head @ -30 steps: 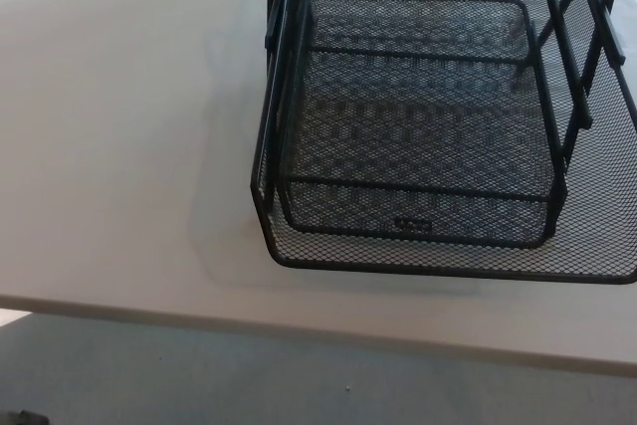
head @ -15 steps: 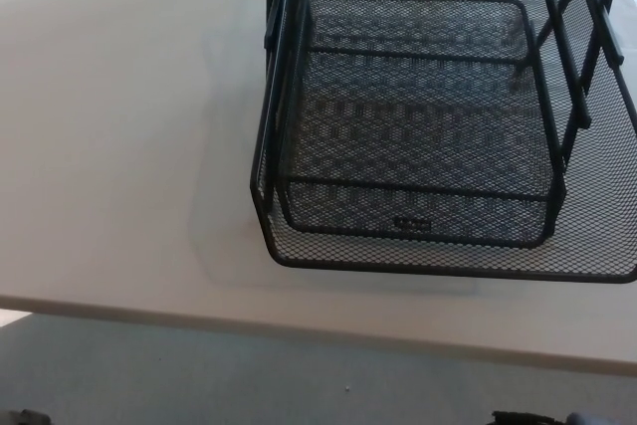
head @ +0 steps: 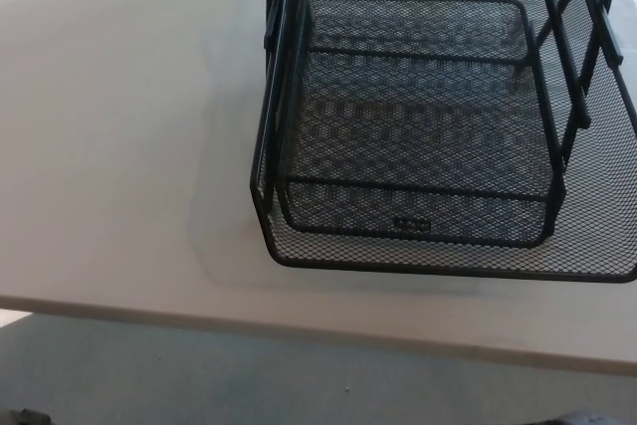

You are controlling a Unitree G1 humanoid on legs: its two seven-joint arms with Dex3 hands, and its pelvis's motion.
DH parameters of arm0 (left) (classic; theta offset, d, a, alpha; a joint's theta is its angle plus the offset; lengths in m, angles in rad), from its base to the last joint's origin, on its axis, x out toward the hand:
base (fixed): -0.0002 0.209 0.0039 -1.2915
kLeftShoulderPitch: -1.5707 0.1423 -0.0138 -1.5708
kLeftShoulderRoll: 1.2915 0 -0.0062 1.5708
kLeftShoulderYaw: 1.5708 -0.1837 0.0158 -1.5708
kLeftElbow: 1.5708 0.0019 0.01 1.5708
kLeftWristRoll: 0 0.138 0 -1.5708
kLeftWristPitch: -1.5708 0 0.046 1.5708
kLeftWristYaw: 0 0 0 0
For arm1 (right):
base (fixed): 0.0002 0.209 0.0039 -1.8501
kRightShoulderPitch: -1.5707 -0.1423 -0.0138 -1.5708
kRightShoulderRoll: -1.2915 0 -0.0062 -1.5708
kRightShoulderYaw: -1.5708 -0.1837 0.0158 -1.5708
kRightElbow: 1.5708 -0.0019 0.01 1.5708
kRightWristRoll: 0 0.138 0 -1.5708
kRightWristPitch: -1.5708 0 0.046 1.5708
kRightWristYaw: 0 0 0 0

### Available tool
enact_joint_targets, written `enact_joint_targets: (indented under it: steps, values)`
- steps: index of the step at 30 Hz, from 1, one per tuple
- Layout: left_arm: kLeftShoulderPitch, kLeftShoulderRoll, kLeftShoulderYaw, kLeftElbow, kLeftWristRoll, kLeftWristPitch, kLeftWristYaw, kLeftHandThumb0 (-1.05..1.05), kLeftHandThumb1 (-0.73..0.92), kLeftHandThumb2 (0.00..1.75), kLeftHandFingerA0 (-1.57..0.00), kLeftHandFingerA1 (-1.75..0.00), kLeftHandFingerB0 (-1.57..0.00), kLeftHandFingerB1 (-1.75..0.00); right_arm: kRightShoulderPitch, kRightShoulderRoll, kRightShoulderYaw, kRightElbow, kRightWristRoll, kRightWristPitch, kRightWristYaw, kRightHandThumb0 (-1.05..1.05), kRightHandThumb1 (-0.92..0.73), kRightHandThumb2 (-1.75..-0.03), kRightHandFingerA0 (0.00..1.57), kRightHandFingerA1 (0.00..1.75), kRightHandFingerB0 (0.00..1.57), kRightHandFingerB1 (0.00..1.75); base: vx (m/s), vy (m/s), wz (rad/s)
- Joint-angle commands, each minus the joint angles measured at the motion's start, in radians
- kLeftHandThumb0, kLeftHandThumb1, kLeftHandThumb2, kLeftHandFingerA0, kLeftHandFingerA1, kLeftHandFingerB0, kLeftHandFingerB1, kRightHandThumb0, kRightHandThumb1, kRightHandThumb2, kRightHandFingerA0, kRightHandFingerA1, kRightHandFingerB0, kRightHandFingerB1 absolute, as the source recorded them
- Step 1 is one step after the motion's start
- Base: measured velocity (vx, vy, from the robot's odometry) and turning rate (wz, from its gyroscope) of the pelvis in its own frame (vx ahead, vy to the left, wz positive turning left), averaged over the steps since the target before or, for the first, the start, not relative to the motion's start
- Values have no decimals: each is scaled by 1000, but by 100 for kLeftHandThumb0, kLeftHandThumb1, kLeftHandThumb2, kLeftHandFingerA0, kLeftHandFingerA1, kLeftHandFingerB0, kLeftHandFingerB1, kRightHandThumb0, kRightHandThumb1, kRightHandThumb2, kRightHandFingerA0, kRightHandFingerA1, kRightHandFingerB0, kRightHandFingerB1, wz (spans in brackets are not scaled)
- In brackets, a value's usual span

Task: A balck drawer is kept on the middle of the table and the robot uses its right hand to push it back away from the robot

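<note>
Drawer [head: 418, 126]: a black wire-mesh tray is seen on the pale table [head: 109, 146], right of the picture's middle, with its top and right side cut off by the frame.
Drawer build: an inner mesh tray is nested inside a wider outer mesh frame; a small dark label is seen on the near front wall.
Position on table: the near front edge is set just behind the table's near edge.
Fingers: neither hand is clearly seen, so whether the fingers are apart or together cannot be told.
Lower right edge: a dark blurred shape [head: 582, 417] is glimpsed well below the drawer; what it is cannot be told.
Floor [head: 249, 375]: grey, seen below the table edge.
</note>
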Motion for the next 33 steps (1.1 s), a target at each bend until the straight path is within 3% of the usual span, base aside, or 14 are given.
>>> enact_joint_targets:
  steps: [1,9,10,12,13,16,17,27,33]
  values:
    - [-14,25,-7,12,24,-12,-11,-56,71,62,-48,-39,-33,-33,-59,-122,-60,-172,329,27,205,-50,-63,-101,36,57,21,48,0,0,0]
    - [-12,25,-5,8,21,-13,-12,-55,74,62,-51,-39,-35,-33,-212,-137,-35,-164,414,102,250,-50,-63,-101,37,57,21,48,0,0,0]
    - [-12,26,-5,6,21,-13,-13,-56,71,62,-48,-39,-33,-33,-234,-126,-20,-146,413,109,252,-57,-79,-66,41,41,32,34,0,0,0]
    - [-12,26,-5,5,21,-13,-14,-56,71,62,-48,-39,-33,-33,-247,-123,-13,-138,417,115,253,-57,-79,-66,41,41,32,34,0,0,0]
    - [-13,26,-7,6,23,-13,-13,-56,72,62,-47,-39,-33,-33,-279,-117,-2,-126,421,133,257,-51,-63,-100,37,57,21,47,0,0,0]
    - [-12,25,-6,11,21,-18,-12,-55,74,62,-49,-39,-35,-34,-352,-106,27,-102,434,193,266,-51,-62,-99,38,57,21,47,0,0,0]
    - [-12,25,-6,11,21,-18,-12,-56,71,63,-48,-39,-34,-34,-375,-106,34,-103,424,208,266,-56,-78,-64,42,40,34,33,0,0,0]
    - [-12,20,-4,12,18,-21,-19,-55,71,63,-49,-39,-34,-34,-647,-61,167,-50,370,350,282,-53,-79,-63,44,43,33,34,0,0,0]
    - [-14,20,-7,11,24,-19,-17,-54,75,63,-50,-39,-35,-33,-731,-7,234,18,383,394,287,-52,-77,-63,45,43,34,35,0,0,0]
